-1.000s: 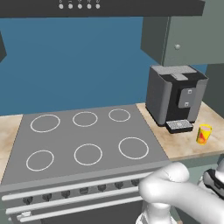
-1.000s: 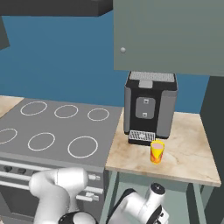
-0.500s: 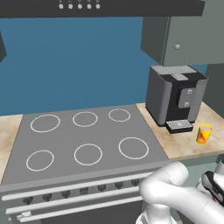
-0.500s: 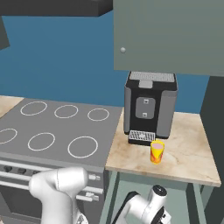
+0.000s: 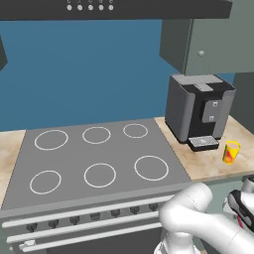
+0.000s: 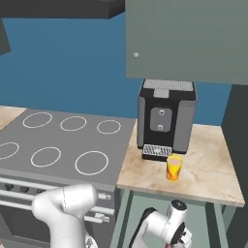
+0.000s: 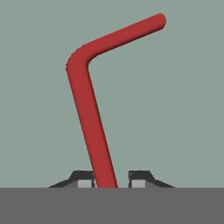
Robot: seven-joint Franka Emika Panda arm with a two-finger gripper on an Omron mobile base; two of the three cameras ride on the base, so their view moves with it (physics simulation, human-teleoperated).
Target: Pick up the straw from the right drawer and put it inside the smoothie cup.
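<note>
Stovetop (image 5: 99, 158): flat grey slab on the left, six thin white rings, knob row along the near front edge.
Counter (image 6: 208, 169): pale marbled beige, sits right of the stove, with blue wall behind.
Coffee machine (image 6: 165, 118): boxy, dark, matte, with a grille tray at its foot, on the counter under a grey-green wall cabinet (image 6: 189, 38).
Smoothie cup (image 6: 174, 168): small yellow tumbler with a red-orange patch, just in front of the machine's tray, near it but not touching.
Straw (image 7: 89, 109): smooth red tube with a bend near the top, against a plain grey-green surface.
Gripper (image 7: 112, 183): the two dark tips sit on either side of the straw's lower end, looks like they're still open around it.
Change: arm elbow has barely moved in both base views; cup and machine haven't moved.
</note>
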